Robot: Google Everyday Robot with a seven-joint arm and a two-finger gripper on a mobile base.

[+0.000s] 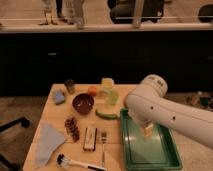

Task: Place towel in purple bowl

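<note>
The towel [49, 142] is a light blue cloth lying flat on the front left corner of the wooden table [55, 115]. The purple bowl [83, 103] stands upright and empty behind it, left of the table's middle. My gripper [147, 131] hangs under the big white arm [162, 110] above the green tray [150, 152], on the right side of the table. It is well to the right of both the towel and the bowl and holds nothing that I can see.
A blue sponge [59, 96], a dark cup [69, 86], an orange [92, 91], a green cup [111, 96] and a pale cup [107, 82] stand at the back. A green vegetable [106, 114], grapes [72, 128], a snack bar [90, 137], a fork [103, 141] and a brush [75, 162] lie nearer.
</note>
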